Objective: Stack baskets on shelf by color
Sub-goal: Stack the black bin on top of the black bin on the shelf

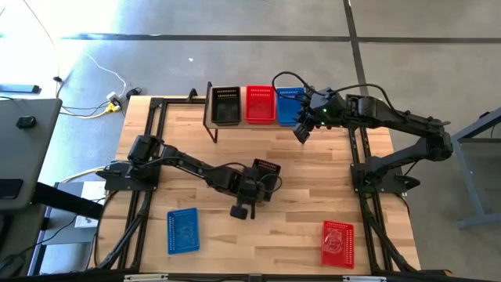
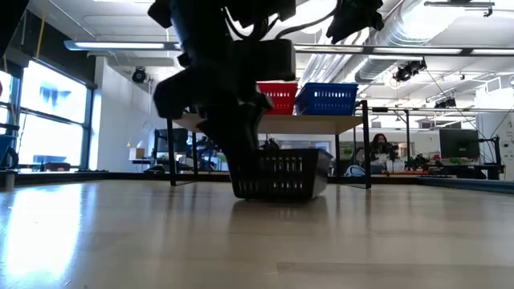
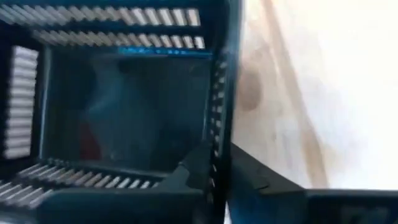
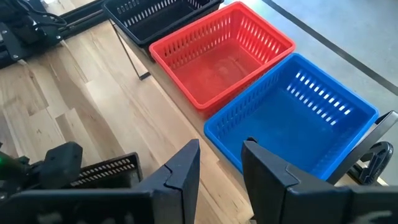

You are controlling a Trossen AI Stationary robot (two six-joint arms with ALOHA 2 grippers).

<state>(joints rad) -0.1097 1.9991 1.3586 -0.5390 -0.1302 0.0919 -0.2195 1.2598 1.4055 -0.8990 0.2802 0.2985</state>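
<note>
Left gripper (image 1: 252, 190) sat mid-table at a black basket (image 1: 266, 169), fingers pinching one wall: in the left wrist view one finger (image 3: 186, 174) lay inside the basket (image 3: 112, 112), the other outside. From the low view that basket (image 2: 285, 175) rested on the tabletop (image 2: 120, 233), the arm's dark bulk hiding its left part. No readable writing or brand showed on any basket.

Nearer the front edge lay a loose blue basket (image 1: 182, 231) and a loose red basket (image 1: 337, 244), both flat on the table and well apart.

Farther back, the right gripper (image 4: 221, 163) hung over the near rim of a blue basket (image 4: 292, 118) on the shelf (image 1: 211, 125), fingers spread, holding nothing. Shelf row read black basket (image 1: 226, 105), red basket (image 1: 261, 104), then blue (image 1: 289, 106), side by side. Whether the black one held a nested second basket could not be made out. The right arm covered part of the blue one from above.

A person (image 2: 379, 148) sat in the room beyond, small and indistinct.
</note>
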